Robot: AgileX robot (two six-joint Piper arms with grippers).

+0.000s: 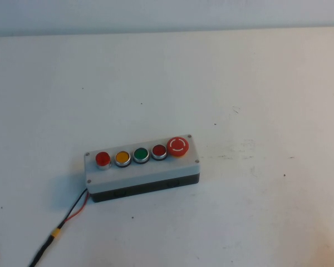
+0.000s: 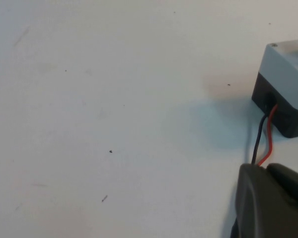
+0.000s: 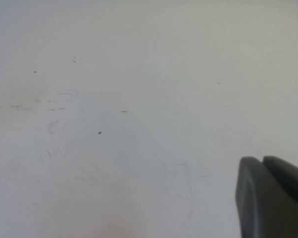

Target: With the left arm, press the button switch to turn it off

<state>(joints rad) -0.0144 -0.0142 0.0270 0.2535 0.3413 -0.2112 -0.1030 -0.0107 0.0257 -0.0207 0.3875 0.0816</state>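
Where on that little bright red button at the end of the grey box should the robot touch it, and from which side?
Probably its domed top, from straight above: the button switch stands raised from the grey box, facing up, with the yellow button close beside it. The left gripper sits low by the box's wired end; the right gripper is over bare table.
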